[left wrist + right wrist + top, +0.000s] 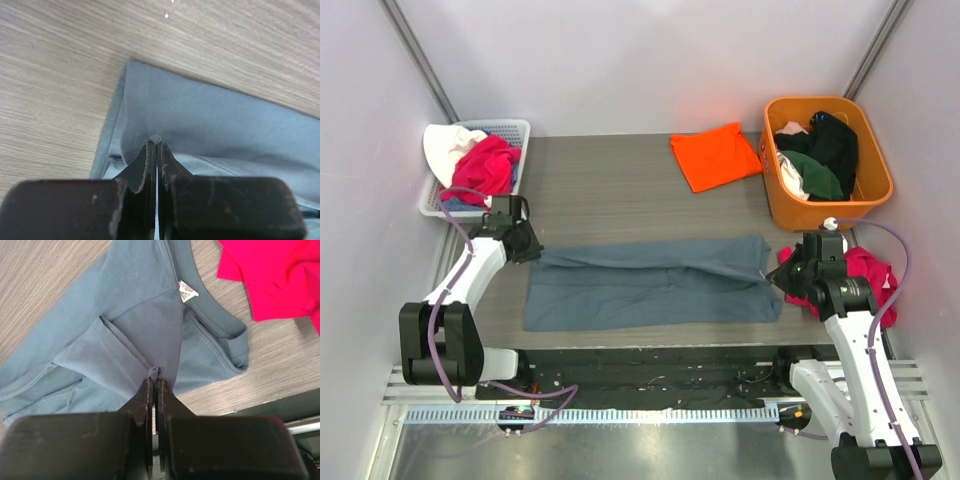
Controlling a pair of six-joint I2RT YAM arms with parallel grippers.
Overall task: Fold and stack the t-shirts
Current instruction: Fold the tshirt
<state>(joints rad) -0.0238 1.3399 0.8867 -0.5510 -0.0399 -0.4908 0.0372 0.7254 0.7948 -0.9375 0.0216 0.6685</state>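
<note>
In the top view, the blue-grey t-shirt [655, 283] is seen laid as a long band, folded lengthwise, across the lower middle of the frame on the wooden table [610, 190]. Its left end is met by the left gripper [527, 245] and its right end by the right gripper [778, 277].

In the left wrist view, the 2 fingers are shown pressed together, with a small nub of blue-grey cloth pinched between their tips just inside the shirt's folded corner. In the right wrist view, the fingers are likewise closed on a small pinch of the same shirt below the neckline. A white label [187, 291] is visible there at the upper middle of the frame.

The orange t-shirt [715, 155] is laid flat and folded at the upper middle of the top view, well apart from the blue-grey one. An orange tub [775, 200] filled with dark and light clothes is placed at the upper right. A white basket [523, 140] holding white and red cloth is at the upper left. A red garment [868, 270] is heaped at the right edge, just beside the right gripper.
</note>
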